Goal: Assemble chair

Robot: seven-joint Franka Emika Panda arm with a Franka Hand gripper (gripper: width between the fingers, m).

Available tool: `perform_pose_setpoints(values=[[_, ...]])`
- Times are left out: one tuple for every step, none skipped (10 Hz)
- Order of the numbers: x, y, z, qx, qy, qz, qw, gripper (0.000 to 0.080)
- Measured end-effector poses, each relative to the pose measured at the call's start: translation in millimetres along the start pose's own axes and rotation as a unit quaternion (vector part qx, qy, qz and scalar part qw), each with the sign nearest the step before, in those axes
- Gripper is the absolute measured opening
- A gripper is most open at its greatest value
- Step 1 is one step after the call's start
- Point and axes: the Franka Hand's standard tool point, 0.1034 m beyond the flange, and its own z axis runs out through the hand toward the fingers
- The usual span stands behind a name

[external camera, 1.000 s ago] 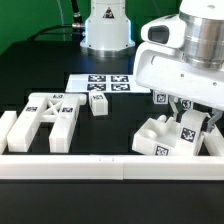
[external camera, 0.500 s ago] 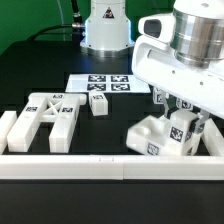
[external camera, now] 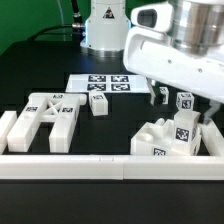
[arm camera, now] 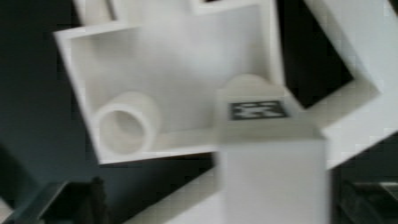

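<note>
A white chair leg (arm camera: 267, 150) with a square tag runs up between my fingers in the wrist view. Beyond it lies a flat white panel (arm camera: 160, 70) with a round socket. My gripper (arm camera: 214, 205) stands open around the leg's near end, with a dark gap between one finger (arm camera: 64, 203) and the leg. In the exterior view the gripper (external camera: 183, 102) hangs just above the tagged cluster of chair parts (external camera: 165, 142) at the right. The X-braced frame (external camera: 45, 115) lies at the left. A small tagged block (external camera: 98, 103) lies in the middle.
The marker board (external camera: 105, 83) lies flat at the back centre. The long low white border rail (external camera: 100, 166) runs along the front. The arm's base (external camera: 105, 30) stands at the back, and the arm's bulky wrist (external camera: 175, 50) overhangs the right side.
The arm has risen and drawn back from the part cluster at the right. More of the tagged leg and the cluster now shows below the gripper. The frame and block have not moved.
</note>
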Motion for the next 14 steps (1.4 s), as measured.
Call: perform_pose_setpoints(values=[[-1.0, -0.8, 1.9, -0.001, -0.001, 0.000, 1.000, 0.0649], [-1.5, -1.2, 3.1, -0.001, -0.001, -0.001, 1.000, 0.0649], [-1.3, -1.1, 2.9, -0.001, -0.001, -0.001, 1.000, 0.0649], [-1.4, -1.2, 3.2, -0.001, -0.001, -0.001, 1.000, 0.0649], [-1.4, -1.3, 3.3, -0.001, -0.001, -0.001, 1.000, 0.0649], [-1.5, -1.7, 2.9, 0.000, 0.000, -0.002, 1.000, 0.0649], [-5.0, 0.1, -0.9, 0.003, 0.004, -0.027, 1.000, 0.0649], [-10.9, 11.8, -6.8, 0.003, 0.000, -0.091, 0.996, 0.0649], [-12.3, 27.8, -10.8, 0.010, -0.003, -0.120, 0.993, 0.0649], [-11.7, 48.0, -11.1, 0.016, -0.006, -0.129, 0.991, 0.0649], [-9.1, 63.2, -10.0, 0.017, -0.003, -0.136, 0.991, 0.0649], [-3.9, 73.5, -9.6, 0.016, -0.003, -0.136, 0.991, 0.0649], [-4.5, 72.1, -9.0, 0.015, -0.003, -0.136, 0.991, 0.0649], [-5.2, 71.6, -8.6, 0.015, -0.003, -0.138, 0.990, 0.0649]])
